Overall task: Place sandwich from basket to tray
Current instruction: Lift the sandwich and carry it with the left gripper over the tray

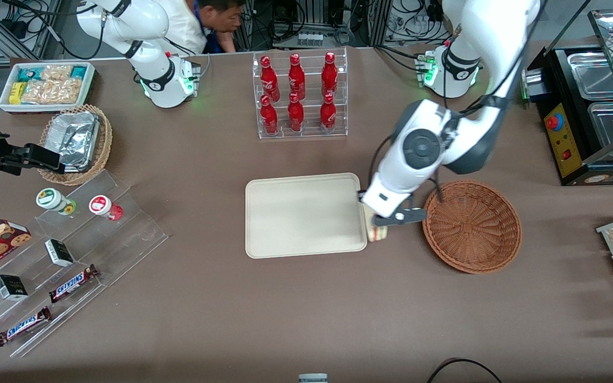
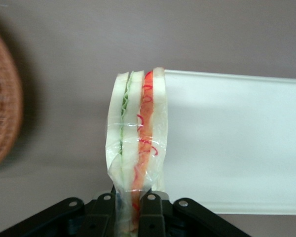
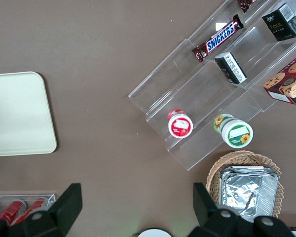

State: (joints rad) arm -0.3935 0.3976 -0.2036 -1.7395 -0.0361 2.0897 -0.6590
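— Step in hand?

— Carrying, by the look of it. Gripper [image 2: 130,207] clamped on the sandwich [image 2: 136,136], fingers [image 2: 153,210] pressed to both faces of the wrapped wedge at its narrow end. Lifted clear of the table, wedge pointing away from the wrist.

— And where exactly?

— Between basket [image 1: 471,226] and tray [image 1: 305,215], hanging just at the tray's rim on the basket's side. Seen from the front, sandwich [image 1: 377,232] partly hidden under the gripper [image 1: 391,219], only a pale corner with a red layer showing. Out of the basket already; nothing else to see in the woven bowl.

— Over the tray yet?

— Barely. From the wrist, one face of the bread lined up with the tray's edge [image 2: 227,74], the rest over bare brown table. Too close to the rim for a drop, probably.

— Next move, then?

— Likely a further sideways carry toward the tray's middle, toward the parked arm's end of the table, then down until the wedge nears the flat surface, then fingers apart. Worth lowering first: a tall thin wedge in slippery film, apt to topple or slide when let go from height.

— Anything in the way?

— Nothing on the tray. Rack of red bottles [image 1: 299,94] farther from the front camera, well apart from the path.
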